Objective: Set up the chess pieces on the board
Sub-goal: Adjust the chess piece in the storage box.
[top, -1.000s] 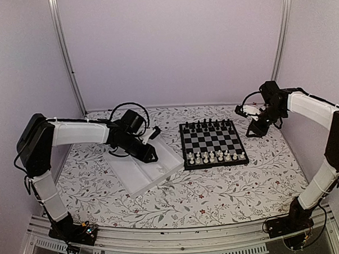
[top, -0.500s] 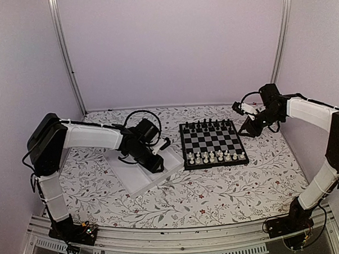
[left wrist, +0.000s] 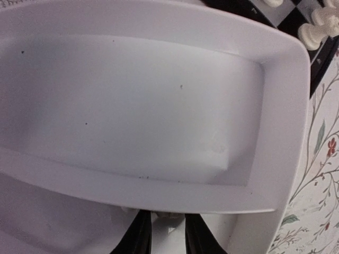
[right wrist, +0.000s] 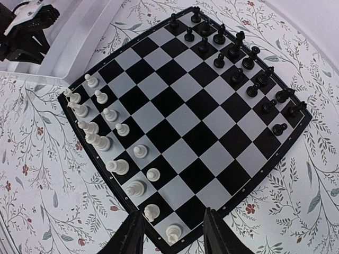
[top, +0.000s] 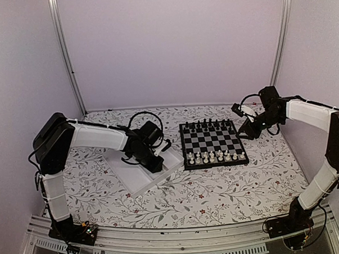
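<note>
Down in the white tray (left wrist: 280, 106), my left gripper (left wrist: 167, 238) hangs low over the end nearest the board, its two dark fingers (left wrist: 139, 241) drawn close together. Something pale sits between them, but whether it is a chessman or only the tray's floor I cannot tell.

Just past the tray's rim lies the board (right wrist: 175, 121), flat on the flowered table (top: 217, 192). The white chess pieces (right wrist: 109, 114) stand in two rows along its near edge, the front row seemingly a couple of men short. The black chessmen (right wrist: 233, 50) line the far edge. My right gripper (right wrist: 172, 233) hovers off the board's right side, jaws spread, holding nothing.

By the look of them, the pieces are featherweight hard plastic, smooth and apt to tip or squirt out of a pinch. I judge the safest hold is across the waist or head, from straight above, closing gently and lifting clear of the neighbours.
</note>
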